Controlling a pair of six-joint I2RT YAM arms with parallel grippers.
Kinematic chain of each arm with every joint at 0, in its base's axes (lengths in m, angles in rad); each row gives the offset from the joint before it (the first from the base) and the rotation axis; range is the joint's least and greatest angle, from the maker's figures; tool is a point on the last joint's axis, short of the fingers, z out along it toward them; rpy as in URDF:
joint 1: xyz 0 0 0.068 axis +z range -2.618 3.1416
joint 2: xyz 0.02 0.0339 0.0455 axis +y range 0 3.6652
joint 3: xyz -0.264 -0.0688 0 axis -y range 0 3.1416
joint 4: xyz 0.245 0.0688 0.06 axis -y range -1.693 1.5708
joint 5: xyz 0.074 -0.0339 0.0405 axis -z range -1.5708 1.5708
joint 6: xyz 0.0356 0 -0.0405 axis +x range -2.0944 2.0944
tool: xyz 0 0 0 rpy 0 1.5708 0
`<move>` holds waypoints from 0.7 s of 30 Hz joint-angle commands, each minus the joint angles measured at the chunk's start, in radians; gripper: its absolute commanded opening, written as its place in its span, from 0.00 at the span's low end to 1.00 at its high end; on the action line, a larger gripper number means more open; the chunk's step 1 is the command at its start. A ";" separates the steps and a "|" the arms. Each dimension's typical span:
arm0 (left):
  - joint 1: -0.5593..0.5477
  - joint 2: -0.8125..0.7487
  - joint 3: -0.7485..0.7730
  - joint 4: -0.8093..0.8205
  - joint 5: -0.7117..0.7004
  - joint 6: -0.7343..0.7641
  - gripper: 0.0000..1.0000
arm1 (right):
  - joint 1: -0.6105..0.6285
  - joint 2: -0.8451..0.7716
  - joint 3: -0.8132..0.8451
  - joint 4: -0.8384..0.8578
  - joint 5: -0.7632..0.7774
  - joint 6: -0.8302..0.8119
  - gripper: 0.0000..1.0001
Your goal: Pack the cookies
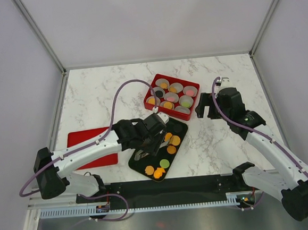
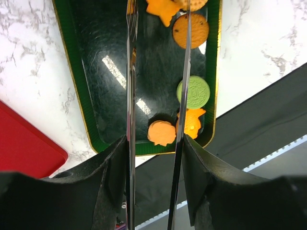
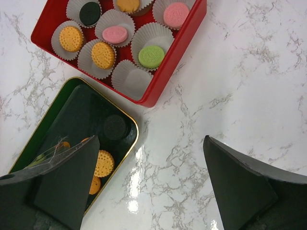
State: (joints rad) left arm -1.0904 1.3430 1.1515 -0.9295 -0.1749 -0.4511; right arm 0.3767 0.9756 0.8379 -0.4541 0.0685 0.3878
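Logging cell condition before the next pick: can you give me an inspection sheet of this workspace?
Surface: marble table, no spills seen.
Job's things: cookies loose on black tray; more in red box, one cup empty.
Clutter: red lid left of tray.
Grippers: left gripper over tray, fingers apart, holding metal tongs; right gripper open over bare table beside box.
Cables: purple cable along each arm.
Surroundings: white walls; black strip at near edge.
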 commanded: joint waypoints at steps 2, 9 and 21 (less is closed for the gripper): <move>-0.023 0.027 0.076 0.040 -0.011 0.012 0.54 | -0.002 0.006 -0.006 0.035 0.014 -0.010 0.98; -0.025 0.076 0.090 0.040 -0.072 0.022 0.54 | -0.005 0.006 -0.008 0.037 0.011 -0.012 0.98; -0.017 0.056 0.083 0.029 -0.103 0.017 0.56 | -0.009 0.002 -0.014 0.037 0.008 -0.010 0.98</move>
State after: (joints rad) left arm -1.1076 1.4197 1.2018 -0.9108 -0.2577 -0.4496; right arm 0.3744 0.9829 0.8261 -0.4484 0.0685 0.3878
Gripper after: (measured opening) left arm 0.560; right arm 0.982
